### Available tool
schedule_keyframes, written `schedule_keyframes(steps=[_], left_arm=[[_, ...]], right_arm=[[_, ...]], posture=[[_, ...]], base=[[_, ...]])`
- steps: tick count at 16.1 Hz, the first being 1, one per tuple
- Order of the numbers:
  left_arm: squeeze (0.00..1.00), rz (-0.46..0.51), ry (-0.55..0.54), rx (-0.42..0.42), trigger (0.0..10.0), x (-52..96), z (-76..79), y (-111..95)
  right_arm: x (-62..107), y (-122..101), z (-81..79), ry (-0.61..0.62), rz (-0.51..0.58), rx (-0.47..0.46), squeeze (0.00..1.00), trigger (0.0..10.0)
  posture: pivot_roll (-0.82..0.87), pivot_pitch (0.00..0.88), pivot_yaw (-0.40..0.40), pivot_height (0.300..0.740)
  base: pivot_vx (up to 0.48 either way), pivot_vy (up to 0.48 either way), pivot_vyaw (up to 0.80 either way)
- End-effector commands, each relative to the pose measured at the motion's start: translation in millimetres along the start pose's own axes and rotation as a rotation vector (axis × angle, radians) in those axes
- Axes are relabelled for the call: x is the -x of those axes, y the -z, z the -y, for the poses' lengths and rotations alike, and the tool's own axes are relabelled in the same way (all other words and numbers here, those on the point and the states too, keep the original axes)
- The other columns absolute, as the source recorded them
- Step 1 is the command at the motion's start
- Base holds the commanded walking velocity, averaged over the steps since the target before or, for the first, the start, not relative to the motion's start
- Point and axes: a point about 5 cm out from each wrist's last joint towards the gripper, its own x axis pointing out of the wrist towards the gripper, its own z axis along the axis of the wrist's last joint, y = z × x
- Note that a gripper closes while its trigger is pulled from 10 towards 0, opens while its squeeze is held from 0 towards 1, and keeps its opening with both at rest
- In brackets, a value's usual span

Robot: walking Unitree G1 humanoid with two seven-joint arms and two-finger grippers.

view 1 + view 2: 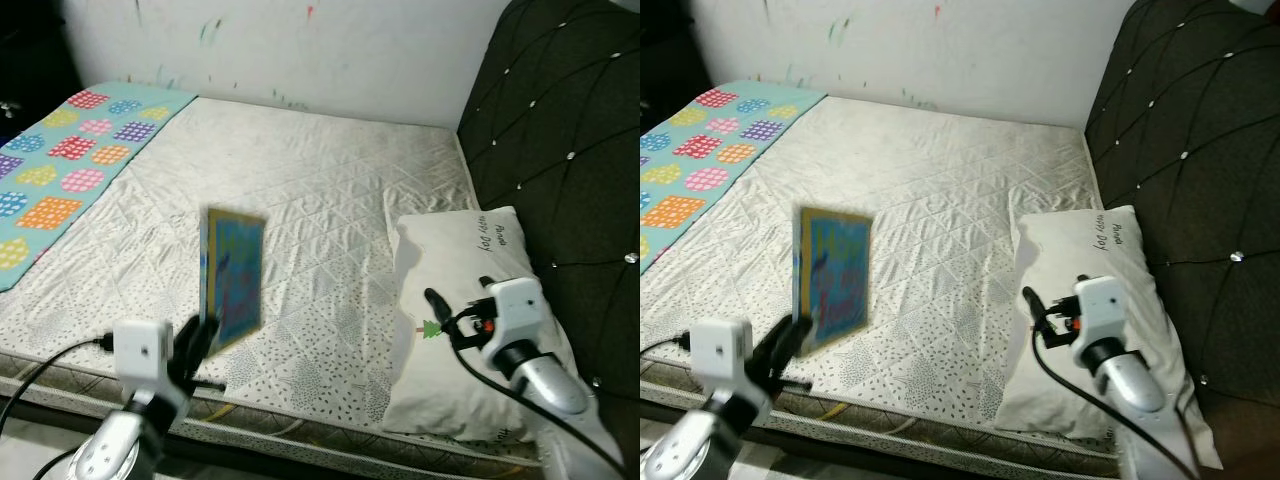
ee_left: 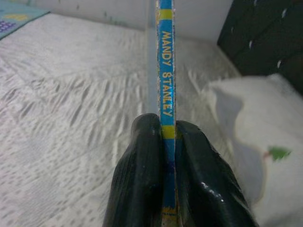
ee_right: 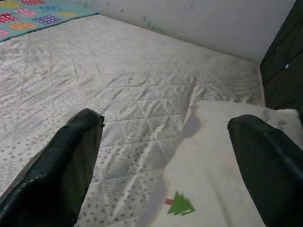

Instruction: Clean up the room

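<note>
Left eye view: a thin picture book (image 1: pixel 232 277) with a blue and yellow cover stands upright above the near edge of the mattress (image 1: pixel 300 200), gripped at its lower corner by the left gripper (image 1: pixel 198 340). In the left wrist view the two black fingers (image 2: pixel 142 179) press flat against either side of the book's blue spine, which reads "MANDY STANLEY" in yellow letters; the spine runs straight up from between them. The white quilted mattress, printed with small dark specks, extends far toward a white wall (image 1: pixel 330 50) marked with coloured scribbles. A turquoise blanket (image 1: pixel 70 160) with bright checked patches lies along the far left side of the mattress. A white pillow (image 1: pixel 460 290), printed with a small green tree and some lettering, lies at the right, near a dark tufted headboard (image 1: pixel 560 150). The right gripper (image 1: pixel 455 315) hovers over the near part of the pillow; the right wrist view shows its fingers (image 3: pixel 66 161) spread wide apart, with nothing between them.
</note>
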Motion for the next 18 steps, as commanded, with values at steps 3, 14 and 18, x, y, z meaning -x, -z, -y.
schedule_keyframes(steps=[3,14,18], left_arm=[[0.00,0.067,0.014,-0.021,10.0,-7.9,-0.9,-13],[0.00,0.102,-0.053,0.047,10.0,-14.8,6.8,-13],[0.00,0.098,-0.045,0.055,10.0,-15.5,9.8,-12]], right_arm=[[-10.2,-13,2.7,0.005,0.031,-0.005,0.00,10.0],[-16.6,-12,-11.9,-0.008,0.018,-0.062,0.00,10.0],[-15.6,-11,-11.6,-0.009,0.014,-0.059,0.00,10.0]], posture=[[-0.01,0.000,-0.058,0.740],[-0.02,0.006,-0.055,0.740],[-0.02,0.006,-0.053,0.740]], base=[[0.000,0.000,0.00],[0.000,0.000,-0.26],[0.000,0.000,-0.52]])
